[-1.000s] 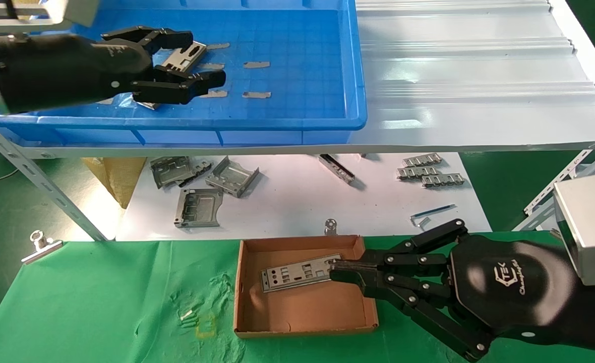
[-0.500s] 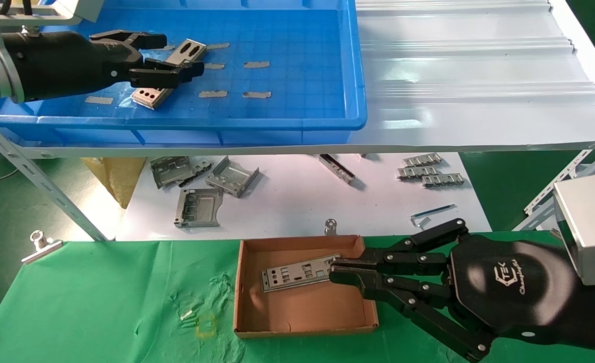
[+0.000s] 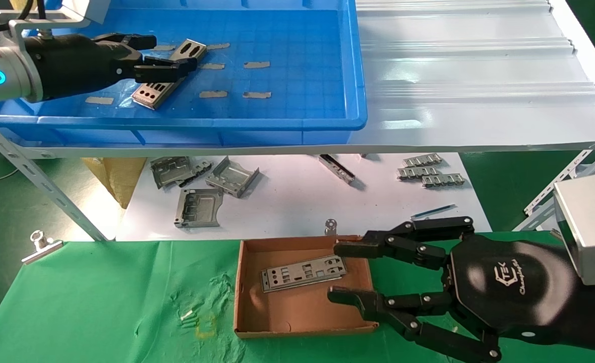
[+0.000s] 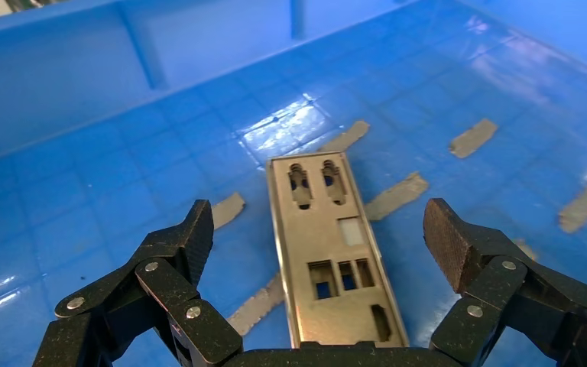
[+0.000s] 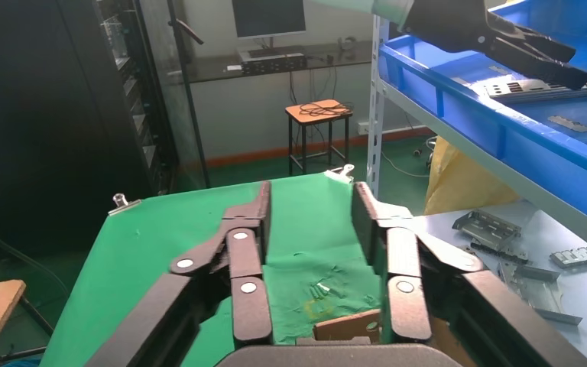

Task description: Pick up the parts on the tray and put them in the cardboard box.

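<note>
You have one plate (image 3: 303, 273) lying in the cardboard box (image 3: 305, 307), the right pincer (image 3: 345, 272) partly open at its right wall. One plate (image 4: 335, 252) remains near the tray's (image 3: 277, 123) left edge, between the open left pincer's (image 4: 321, 237) fingers, not yet gripped.

Left gripper (image 4: 321, 245) fingers (image 4: 191, 237) spread — plate (image 4: 335, 252) between, blue tray (image 4: 84, 176)

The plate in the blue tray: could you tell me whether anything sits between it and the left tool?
Nothing visible does. The left tool is open with the plate lying flat between its fingers on the tray floor.
</note>
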### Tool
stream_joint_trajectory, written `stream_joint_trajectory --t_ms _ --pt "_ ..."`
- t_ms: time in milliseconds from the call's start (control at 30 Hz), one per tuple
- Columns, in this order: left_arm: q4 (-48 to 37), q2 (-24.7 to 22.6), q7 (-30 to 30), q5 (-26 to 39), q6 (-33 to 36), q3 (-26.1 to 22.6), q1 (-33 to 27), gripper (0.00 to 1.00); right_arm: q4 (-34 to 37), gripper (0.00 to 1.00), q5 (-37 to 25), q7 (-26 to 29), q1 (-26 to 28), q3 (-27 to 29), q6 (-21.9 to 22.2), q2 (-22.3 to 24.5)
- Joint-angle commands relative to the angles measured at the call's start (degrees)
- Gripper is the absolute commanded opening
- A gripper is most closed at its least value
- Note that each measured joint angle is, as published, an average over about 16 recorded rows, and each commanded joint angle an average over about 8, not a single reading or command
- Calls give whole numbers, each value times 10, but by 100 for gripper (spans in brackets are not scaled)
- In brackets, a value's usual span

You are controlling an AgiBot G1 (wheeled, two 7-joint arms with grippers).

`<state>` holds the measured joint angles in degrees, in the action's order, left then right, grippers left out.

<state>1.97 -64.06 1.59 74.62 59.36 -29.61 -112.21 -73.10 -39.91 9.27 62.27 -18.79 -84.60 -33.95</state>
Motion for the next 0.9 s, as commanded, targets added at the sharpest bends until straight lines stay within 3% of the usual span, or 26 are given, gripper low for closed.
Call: stream_joint_trajectory --t_ms 33,100,900 --pt "-5 -4 2 0 -12 0 1 11 0 100 0 0 0 0 0 0" --pt "-6 -7 4 0 -17 0 1 0 0 100 0 0 0 0 0 0" --pt "-11 -18 31 -4 -35 3 0 0 0 100 0 0 0 0 0 0"
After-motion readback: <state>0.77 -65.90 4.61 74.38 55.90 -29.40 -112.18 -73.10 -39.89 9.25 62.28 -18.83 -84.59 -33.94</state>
